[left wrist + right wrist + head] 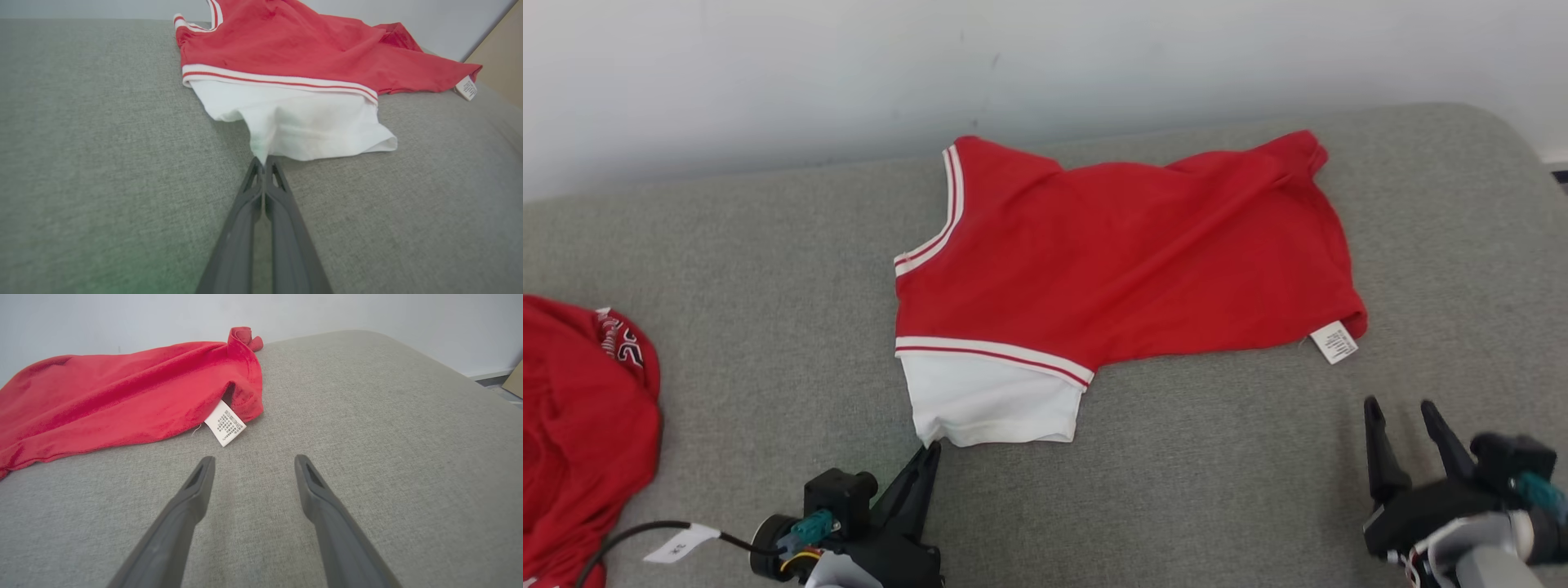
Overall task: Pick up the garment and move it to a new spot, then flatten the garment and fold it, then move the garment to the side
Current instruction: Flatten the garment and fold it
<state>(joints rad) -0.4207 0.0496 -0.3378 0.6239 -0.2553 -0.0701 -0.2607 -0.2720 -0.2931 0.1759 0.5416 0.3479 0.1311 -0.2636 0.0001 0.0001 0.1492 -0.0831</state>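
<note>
The garment lies mostly flat across the middle of the grey cushion, red body stretched toward the right, 1 white sleeve pointing at the robot. Its far edge, from the striped neckline to the bunched right corner, runs close along the cushion's back edge where the wall rises. The hem on the right ends with a white label lying on bare cushion.

The left gripper has its 2 fingers pressed together on the sleeve's near-left corner; in the left wrist view the white cloth is drawn to a point into the tips. The right gripper sits low over the cushion with jaws spread, near the label but apart from it, touching no cloth.

Open room: a wide bare stretch of cushion lies left of the garment, ending at a second red cloth on the left edge. A bare strip runs along the near side between the 2 grippers. To the right, the cushion is bare up to its rounded corner.
</note>
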